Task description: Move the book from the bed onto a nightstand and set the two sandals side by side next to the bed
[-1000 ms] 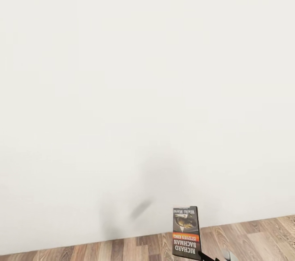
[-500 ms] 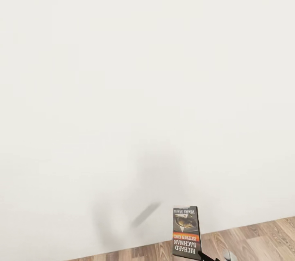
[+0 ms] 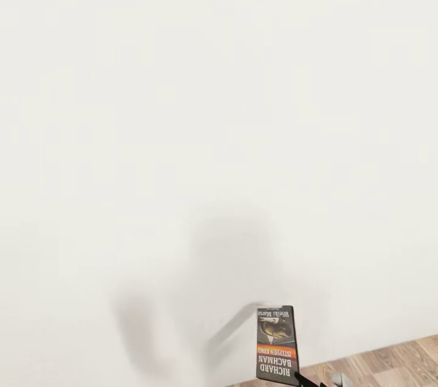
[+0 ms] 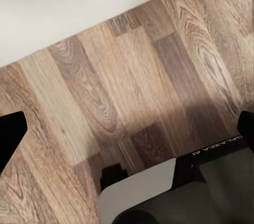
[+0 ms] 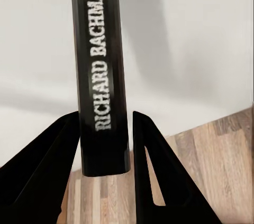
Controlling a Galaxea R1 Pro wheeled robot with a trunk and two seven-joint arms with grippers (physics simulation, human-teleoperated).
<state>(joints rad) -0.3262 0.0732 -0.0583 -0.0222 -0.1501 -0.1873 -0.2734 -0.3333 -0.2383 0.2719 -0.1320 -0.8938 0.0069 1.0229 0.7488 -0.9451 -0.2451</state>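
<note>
The book (image 3: 277,344), thin, light and stiff, stood upright in the right jaws (image 5: 106,145), which pinched its bottom edge; the left jaws (image 4: 127,134) were wide open.

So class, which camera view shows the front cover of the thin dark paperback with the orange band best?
The head view: the dark paperback faces it, cover upside down. The right wrist view shows its spine between the right gripper's fingers.
</note>
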